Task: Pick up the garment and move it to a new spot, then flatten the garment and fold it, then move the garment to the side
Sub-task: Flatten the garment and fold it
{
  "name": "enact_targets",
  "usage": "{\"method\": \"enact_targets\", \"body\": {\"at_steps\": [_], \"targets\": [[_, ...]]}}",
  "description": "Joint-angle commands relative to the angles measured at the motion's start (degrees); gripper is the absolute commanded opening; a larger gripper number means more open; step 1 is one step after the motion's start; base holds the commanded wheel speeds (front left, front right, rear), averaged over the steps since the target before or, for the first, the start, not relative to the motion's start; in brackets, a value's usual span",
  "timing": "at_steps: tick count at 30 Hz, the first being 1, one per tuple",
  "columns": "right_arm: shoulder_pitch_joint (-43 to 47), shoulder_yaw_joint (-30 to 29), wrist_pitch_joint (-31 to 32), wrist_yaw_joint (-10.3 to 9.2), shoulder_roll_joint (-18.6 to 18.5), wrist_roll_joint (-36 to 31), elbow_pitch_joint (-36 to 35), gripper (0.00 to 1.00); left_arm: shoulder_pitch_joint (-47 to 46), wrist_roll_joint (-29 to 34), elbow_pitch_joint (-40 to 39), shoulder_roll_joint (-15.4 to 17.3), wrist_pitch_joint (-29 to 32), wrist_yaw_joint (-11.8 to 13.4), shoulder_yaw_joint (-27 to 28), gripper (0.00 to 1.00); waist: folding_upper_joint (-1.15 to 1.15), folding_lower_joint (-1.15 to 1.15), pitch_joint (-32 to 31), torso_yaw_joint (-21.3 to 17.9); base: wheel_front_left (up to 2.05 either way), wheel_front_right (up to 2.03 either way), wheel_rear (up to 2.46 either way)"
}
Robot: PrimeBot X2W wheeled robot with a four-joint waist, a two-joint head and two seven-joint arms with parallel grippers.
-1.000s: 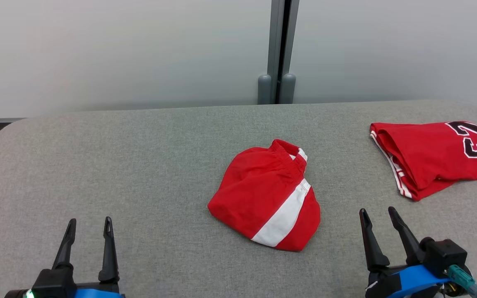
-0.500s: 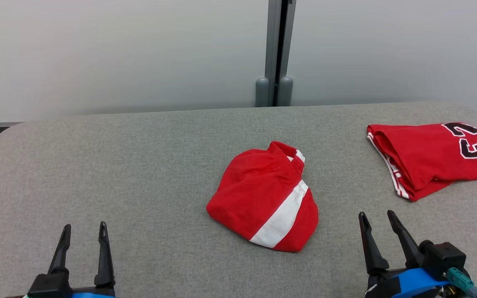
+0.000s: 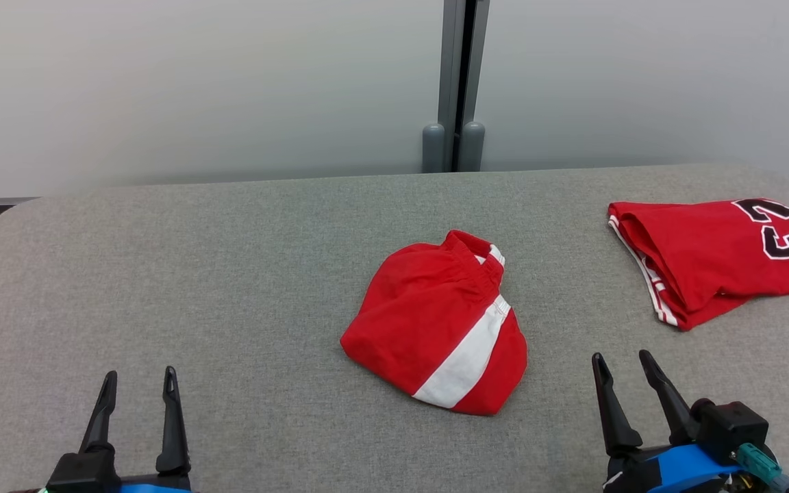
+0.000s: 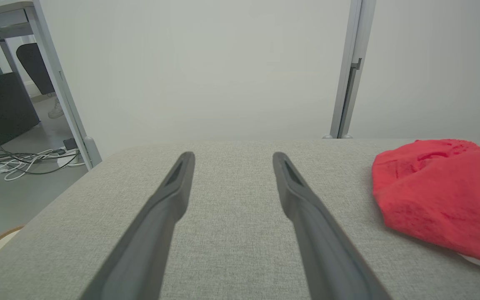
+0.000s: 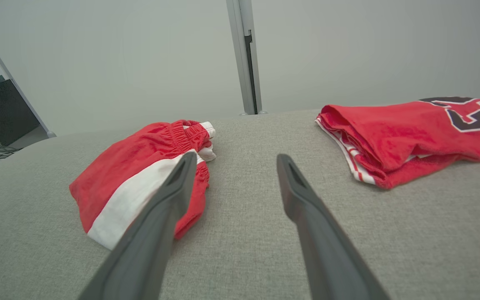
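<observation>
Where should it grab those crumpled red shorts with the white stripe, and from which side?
Probably the gathered waistband at the far end of the shorts: it stands up as a thick ridge, while the rest lies low on the table. Come down from the right, where the open right gripper is nearer.

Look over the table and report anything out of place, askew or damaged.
The red shorts lie lumped in the middle of the table, waistband crumpled. The red jersey near its right edge is folded unevenly, layers splayed at one end. No spill or damage shows.
</observation>
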Motion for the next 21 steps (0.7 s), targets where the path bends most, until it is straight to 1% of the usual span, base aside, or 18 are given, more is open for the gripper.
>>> {"method": "enact_targets", "body": {"at_steps": [1, 7, 12, 15, 21], "targets": [[-0.01, -0.07, -0.18, 0.01, -0.08, 0.03, 0.16, 1.00, -0.65, 0.33, 0.02, -0.13, -0.24, -0.13, 0.33, 1.00, -0.01, 0.00, 0.06, 0.01, 0.00, 0.00, 0.00], [-2.64, 0.79, -0.18, 0.01, -0.08, -0.20, 0.52, 1.00, -1.32, 0.44, 0.02, -0.50, -0.24, -0.35, 0.18, 1.00, -0.01, 0.00, 0.75, 0.49, 0.00, 0.00, 0.00], [-8.46, 2.36, -0.18, 0.01, -0.08, -0.46, 2.95, 1.00, -2.71, 0.46, 0.36, -0.75, -0.24, -0.75, -0.24, 1.00, -0.01, 0.00, 1.83, 1.50, 0.00, 0.00, 0.00], [-13.16, 3.73, -0.18, 0.01, -0.08, -1.03, 6.35, 1.00, -3.78, 0.56, 0.77, -0.82, -0.24, -0.97, -0.49, 1.00, -0.01, 0.00, 2.61, 2.40, 0.00, 0.00, 0.00], [-20.82, 6.29, -0.08, 0.01, -0.09, -0.46, 16.88, 1.00, -5.27, 0.59, 1.13, -1.11, -0.24, -1.40, -0.87, 1.00, -0.01, 0.00, 4.16, 4.66, 0.00, 0.00, 0.00]]}}
